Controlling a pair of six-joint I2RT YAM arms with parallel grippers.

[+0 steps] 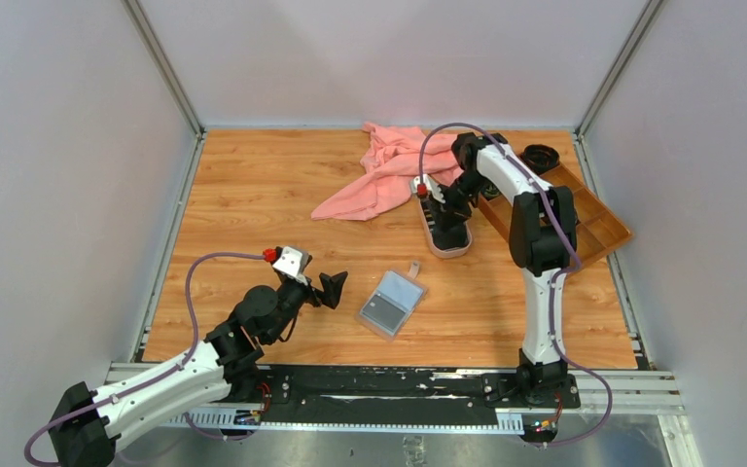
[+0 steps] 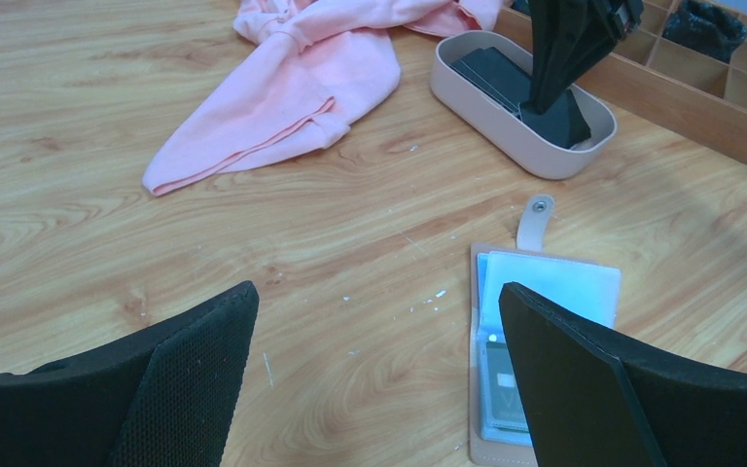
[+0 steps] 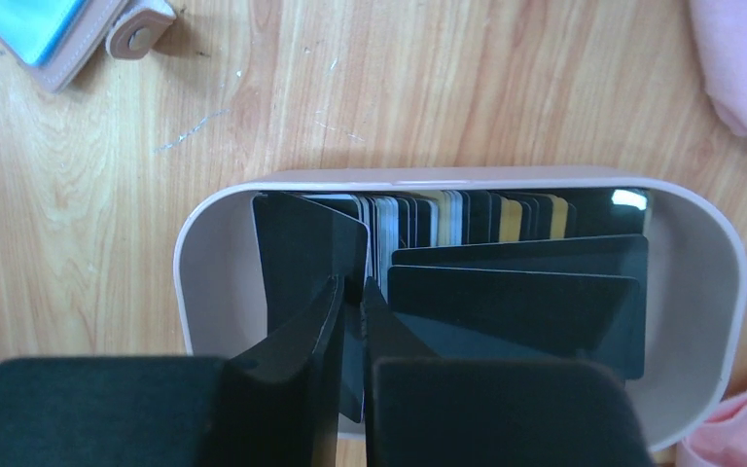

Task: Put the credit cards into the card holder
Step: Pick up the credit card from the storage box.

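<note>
The card holder (image 1: 391,305) lies open on the table, its pinkish cover and snap tab up and pale blue sleeves (image 2: 554,287) showing. Several dark credit cards (image 3: 447,219) stand on edge in an oval pink-rimmed tray (image 3: 204,253). My right gripper (image 3: 353,287) reaches down into that tray, and its jaws are shut on the edge of the leftmost black card (image 3: 306,243). My left gripper (image 2: 379,321) hovers wide open just left of the card holder, with nothing between its fingers.
A pink cloth (image 1: 384,175) lies crumpled at the back, touching the oval tray (image 1: 444,232). A brown compartment tray (image 1: 584,219) sits along the right wall, close behind the right arm. Bare wood stretches between the left gripper (image 1: 331,287) and the cloth.
</note>
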